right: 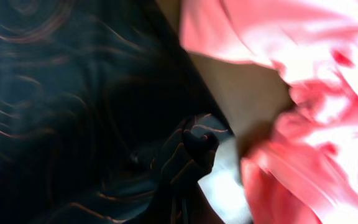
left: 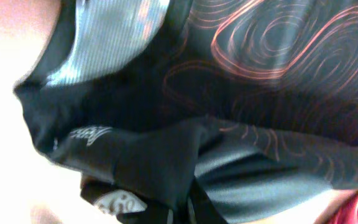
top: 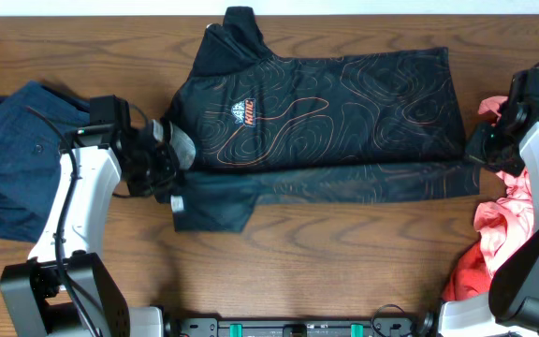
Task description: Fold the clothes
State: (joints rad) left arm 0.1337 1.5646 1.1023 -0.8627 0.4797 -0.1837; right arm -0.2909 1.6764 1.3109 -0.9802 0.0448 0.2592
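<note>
Two robot arms work at a brown wooden tabletop (top: 298,281), where a thin black sports jersey (top: 335,103) with fine orange contour lines lies spread flat across the middle. A small orange-and-white logo (top: 244,114) faces up on its left half. Along the jersey's near side, a long, narrow band of the same dark fabric runs from left to right.

The left end effector (top: 169,159) sits at the jersey's left edge with its jaws pressed together on a gathered fold of the black cloth. In the left wrist view, the fabric (left: 260,74) bunches toward the bottom centre of the frame.

The right end effector (top: 482,154) is at the right end of the near band, likewise pinched tight on the jersey. The right wrist view shows a crumpled knot of striped black cloth (right: 194,149) held there.

A plain coral-pink garment (top: 494,234) lies heaped at the near right of the tabletop beside the right arm. In the right wrist view, its folds (right: 328,93) sit just beside the jersey's corner with a strip of bare wood between them.

A crumpled dark blue garment (top: 7,159) rests at the tabletop's left edge, partly under the left arm.
</note>
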